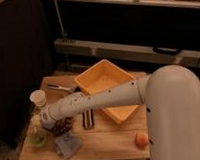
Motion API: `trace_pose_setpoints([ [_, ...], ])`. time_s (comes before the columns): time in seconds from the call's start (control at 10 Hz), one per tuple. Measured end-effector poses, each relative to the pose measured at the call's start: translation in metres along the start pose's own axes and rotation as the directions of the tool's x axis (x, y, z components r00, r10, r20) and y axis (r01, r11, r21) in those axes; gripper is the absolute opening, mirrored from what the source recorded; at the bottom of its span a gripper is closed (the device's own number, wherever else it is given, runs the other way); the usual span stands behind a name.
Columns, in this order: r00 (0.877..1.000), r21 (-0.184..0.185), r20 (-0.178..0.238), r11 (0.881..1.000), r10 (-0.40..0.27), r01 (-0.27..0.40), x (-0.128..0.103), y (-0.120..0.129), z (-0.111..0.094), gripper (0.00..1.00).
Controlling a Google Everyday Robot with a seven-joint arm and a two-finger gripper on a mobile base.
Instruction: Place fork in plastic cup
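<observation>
Camera view, near to far. Wooden worktop [104,144] carries a blue-grey cloth [66,145] at 7 o'clock and a small orange object [141,139] at 5 o'clock. Plastic cup [37,139] stands at the 8 o'clock edge. Jaws [36,123] sit directly above it, at the end of the white arm [99,100]. Fork [34,126] appears as a pale upright sliver between jaws and cup; the jaws seem to be opening to release it, though this is a judgement. Recommended: finish opening the jaws before moving them away, so the light cup does not tip. White cup [38,98] lies just beyond; yellow bin [108,89] at centre; black-handled utensil [59,87] at 10 o'clock. Behind: dark shelving and a metal rail.
</observation>
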Motion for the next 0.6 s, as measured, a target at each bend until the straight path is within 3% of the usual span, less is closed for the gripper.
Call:
trace_pose_setpoints([
  [0.2,1.0,-0.009,0.003,1.0,-0.007,0.007,0.0012,0.0006,0.0006,0.62],
  [0.3,1.0,-0.015,0.01,1.0,-0.015,0.015,0.0025,0.0006,0.0,0.75],
  [0.6,0.998,-0.014,0.045,0.999,-0.046,0.047,0.004,0.0013,-0.004,0.8],
])
